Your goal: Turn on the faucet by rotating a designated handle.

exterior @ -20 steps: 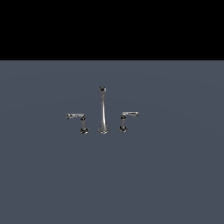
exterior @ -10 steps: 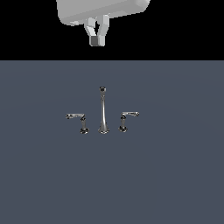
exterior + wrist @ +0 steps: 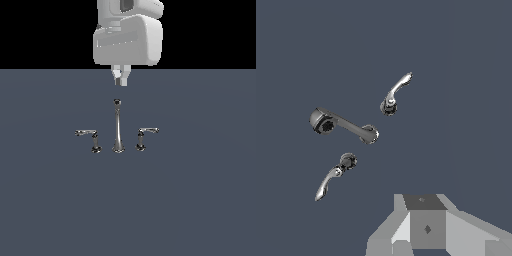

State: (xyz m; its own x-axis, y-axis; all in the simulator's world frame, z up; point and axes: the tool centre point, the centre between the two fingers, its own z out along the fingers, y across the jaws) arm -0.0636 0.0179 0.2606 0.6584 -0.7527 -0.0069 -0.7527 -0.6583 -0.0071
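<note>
The faucet [image 3: 118, 131] is a small chrome set: a tall thin spout with a dark tip between two short levers. The handle [image 3: 148, 132], on the exterior view's right, has the slightly shorter arm; its twin [image 3: 86, 133] is on the left. My gripper [image 3: 120, 80] hangs just above and in front of the spout tip, touching nothing, with its fingers together. In the wrist view the spout [image 3: 346, 127] lies between two levers [image 3: 396, 92] [image 3: 331, 179]; I cannot tell which of them is the handle. A finger [image 3: 426, 225] shows at that picture's edge.
The faucet stands on a flat dark grey surface [image 3: 200, 200] that runs in every direction. Nothing else stands on it. Behind the surface is plain black.
The arm came down into the exterior view from above. One second ago it was out of frame; now the hand is much lower and hangs just over the spout tip. The faucet has not moved.
</note>
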